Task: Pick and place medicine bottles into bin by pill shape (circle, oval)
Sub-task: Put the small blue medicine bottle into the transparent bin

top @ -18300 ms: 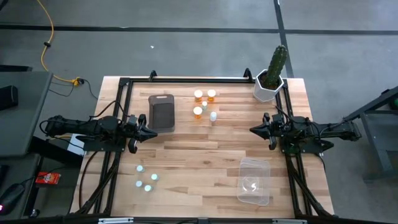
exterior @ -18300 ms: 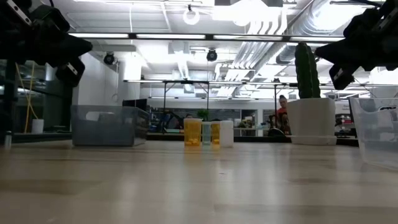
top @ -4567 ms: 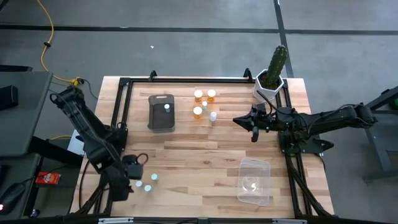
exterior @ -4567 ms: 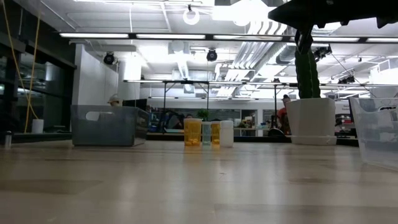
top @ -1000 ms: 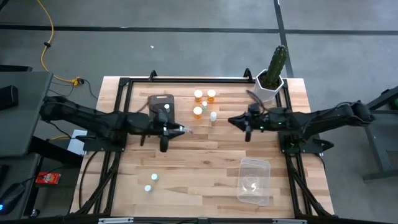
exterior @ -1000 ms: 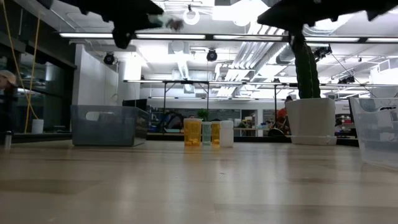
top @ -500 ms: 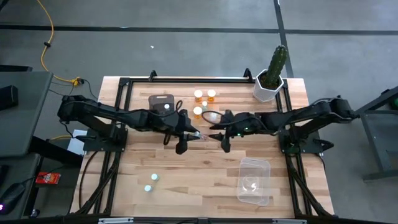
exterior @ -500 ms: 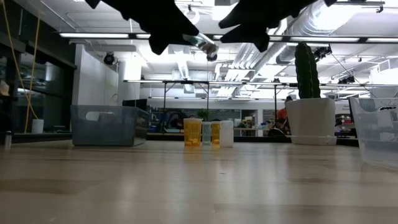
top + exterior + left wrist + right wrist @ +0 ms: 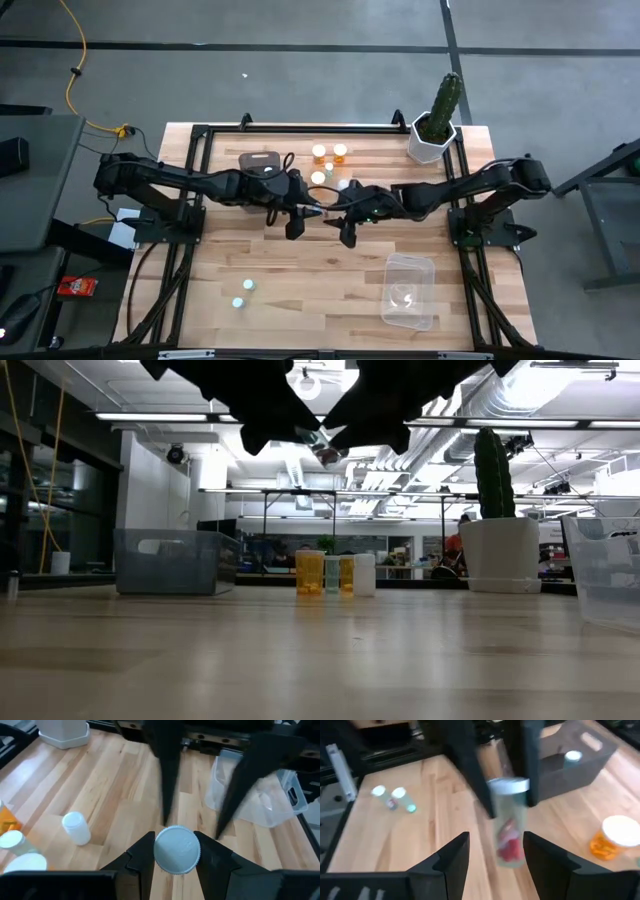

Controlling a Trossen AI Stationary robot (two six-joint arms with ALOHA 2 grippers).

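Above mid-table: I have both grippers meeting in the air for a handover.
Left gripper (image 9: 175, 865): clamped on a pale bottle (image 9: 176, 849), base end toward the right arm.
Right gripper (image 9: 490, 852): fingers apart, either side of the same bottle, not yet closed.
Key relation: bottle's long axis runs roughly along the line between the arms, straight ahead of the right fingers.
Right wrist view: shows red content in the bottle, a white-capped bottle in the grey bin (image 9: 580, 760).
High view: clear bin (image 9: 408, 292) near the right arm; orange bottles (image 9: 329, 153) grouped at the far side; two pale bottles (image 9: 243, 293) on the left arm's near side.
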